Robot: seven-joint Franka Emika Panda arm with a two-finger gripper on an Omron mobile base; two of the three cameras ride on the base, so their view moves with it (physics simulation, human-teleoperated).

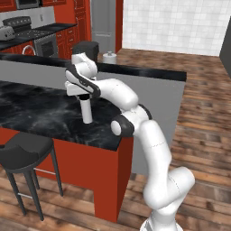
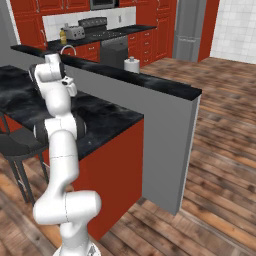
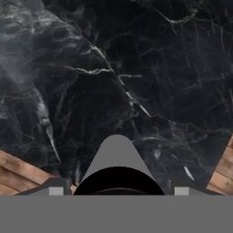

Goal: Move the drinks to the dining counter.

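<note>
We have the white bottle (image 1: 86,111) in the gripper (image 1: 84,97), standing upright on or just above the black top of the dining counter (image 1: 40,113), close to the counter's end corner nearest the arm's base. In the hand view the bottle's black cap (image 3: 118,181) sits between the two fingertips (image 3: 56,190), with the grey-white body tapering away toward the marble; the claw is closed to about the bottle's width, gripping it up near the cap. Whether the bottle's foot already touches the counter we cannot tell.

The juice bottle (image 2: 63,36) stands far behind the counter, on the back worktop (image 2: 95,34) just beside the toaster (image 2: 75,32).

We judge the white bottle to be light, rigid and smooth-sided, so it may slip in the fingers if squeezed loosely, and, being tall and slim, it would tip easily if released at a tilt. Holding it high on the body leaves the bottom free to swing, so a level, gentle set-down well in from the counter's edge seems wise. The juice bottle looks squatter and steadier; a hold around its middle, below the cap, should suit it.

A stool (image 1: 25,151) stands in front of the counter.
</note>
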